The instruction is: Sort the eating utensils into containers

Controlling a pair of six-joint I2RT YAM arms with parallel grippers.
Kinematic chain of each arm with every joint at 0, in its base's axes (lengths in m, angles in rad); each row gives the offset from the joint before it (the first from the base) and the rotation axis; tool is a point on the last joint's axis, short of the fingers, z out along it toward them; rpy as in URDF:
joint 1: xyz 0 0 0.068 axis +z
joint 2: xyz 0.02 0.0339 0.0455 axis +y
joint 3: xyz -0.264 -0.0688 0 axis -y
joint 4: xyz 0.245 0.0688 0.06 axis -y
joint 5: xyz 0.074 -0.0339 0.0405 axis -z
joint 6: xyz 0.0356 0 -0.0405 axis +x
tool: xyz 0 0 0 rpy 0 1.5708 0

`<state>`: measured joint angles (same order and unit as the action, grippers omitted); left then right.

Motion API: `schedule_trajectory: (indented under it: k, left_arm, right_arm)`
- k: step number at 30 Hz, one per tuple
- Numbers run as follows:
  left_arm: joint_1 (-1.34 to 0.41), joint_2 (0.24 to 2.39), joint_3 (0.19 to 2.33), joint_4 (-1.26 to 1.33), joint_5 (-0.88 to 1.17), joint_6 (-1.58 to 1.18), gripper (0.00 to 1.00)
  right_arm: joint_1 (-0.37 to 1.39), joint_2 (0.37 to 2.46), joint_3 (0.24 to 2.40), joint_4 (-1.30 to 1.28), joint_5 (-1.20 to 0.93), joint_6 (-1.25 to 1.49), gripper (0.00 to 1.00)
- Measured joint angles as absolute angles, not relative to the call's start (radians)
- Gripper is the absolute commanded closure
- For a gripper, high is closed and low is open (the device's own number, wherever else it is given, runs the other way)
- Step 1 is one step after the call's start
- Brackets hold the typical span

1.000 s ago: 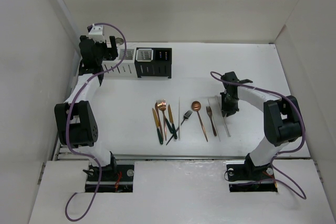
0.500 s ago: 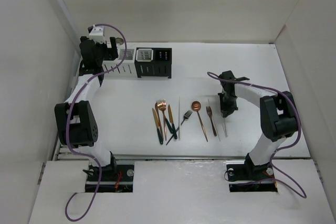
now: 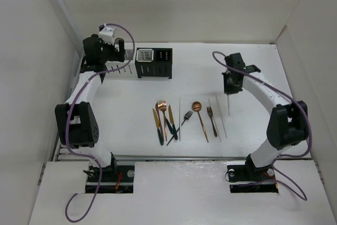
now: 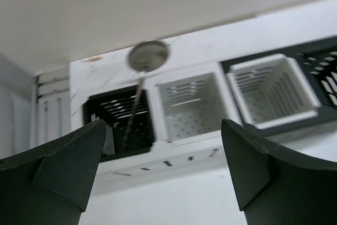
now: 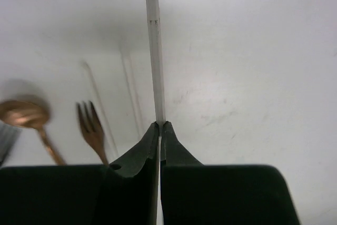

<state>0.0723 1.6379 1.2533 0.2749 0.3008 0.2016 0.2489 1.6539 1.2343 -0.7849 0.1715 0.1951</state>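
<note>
My right gripper point(image 3: 230, 89) is shut on a thin white stick point(image 3: 228, 104) and holds it off the table, hanging down; the wrist view shows the stick point(image 5: 153, 51) pinched at my fingertips point(image 5: 159, 125). My left gripper point(image 3: 111, 55) is open and empty, just in front of the row of caddies point(image 3: 154, 64). In its wrist view point(image 4: 163, 183) a silver spoon point(image 4: 149, 55) stands in the leftmost black caddy point(image 4: 118, 122); the white caddies point(image 4: 192, 104) beside it look empty. The other utensils lie mid-table: copper fork point(image 3: 161, 106), copper spoon point(image 3: 197, 108), dark fork point(image 3: 185, 117).
A second copper fork point(image 3: 210, 114) and two white sticks point(image 3: 220, 122) lie just left of the hanging stick; they also show in the right wrist view point(image 5: 90, 127). Another white stick point(image 3: 179, 119) lies among the centre utensils. White walls enclose the table.
My right gripper has lifted a white stick off the table and carried it up and away from the row of utensils. My left gripper has shifted right along the caddies.
</note>
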Motion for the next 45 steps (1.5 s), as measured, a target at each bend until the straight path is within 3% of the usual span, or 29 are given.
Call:
schedule_trajectory:
  k: [7, 14, 28, 31, 32, 35, 36, 37, 38, 42, 43, 45]
  left_arm:
    - [-0.063, 1.637, 1.399, 0.054, 0.54, 0.296, 0.09]
    - [-0.199, 1.638, 1.494, -0.125, 0.792, 0.303, 0.06]
    - [-0.278, 1.64, 1.505, -0.041, 0.892, 0.148, 0.04]
    - [-0.278, 1.64, 1.501, 0.007, 0.898, 0.108, 0.18]
    - [-0.278, 1.64, 1.497, 0.022, 0.902, 0.094, 0.37]
    - [-0.278, 1.64, 1.485, 0.049, 0.93, 0.061, 0.7]
    - [-0.278, 1.64, 1.481, 0.055, 0.936, 0.053, 0.89]
    - [-0.278, 1.64, 1.478, 0.055, 0.946, 0.043, 0.96]
    - [-0.279, 1.641, 1.476, 0.06, 0.95, 0.041, 1.0]
    - [-0.28, 1.641, 1.472, 0.08, 0.949, 0.035, 1.0]
    - [-0.278, 1.641, 1.47, 0.085, 0.947, 0.033, 1.0]
    - [-0.27, 1.641, 1.467, 0.083, 0.935, 0.035, 1.0]
  right_arm:
    - [0.281, 1.53, 1.447, -0.67, 0.15, 0.134, 1.0]
    - [0.434, 1.547, 1.497, -0.392, -0.055, 0.136, 1.0]
    - [0.583, 1.686, 1.626, -0.109, -0.31, 0.212, 1.0]
    - [0.59, 1.697, 1.63, -0.081, -0.332, 0.226, 1.0]
    - [0.591, 1.699, 1.63, -0.076, -0.337, 0.229, 1.0]
    - [0.59, 1.707, 1.635, -0.054, -0.335, 0.232, 1.0]
    - [0.59, 1.708, 1.636, -0.049, -0.333, 0.232, 1.0]
    - [0.59, 1.709, 1.636, -0.044, -0.331, 0.232, 1.0]
    - [0.59, 1.71, 1.638, -0.041, -0.329, 0.233, 1.0]
    - [0.588, 1.72, 1.652, -0.04, -0.329, 0.232, 0.97]
    - [0.588, 1.724, 1.658, -0.041, -0.33, 0.232, 0.72]
    - [0.587, 1.736, 1.671, -0.035, -0.326, 0.234, 0.4]
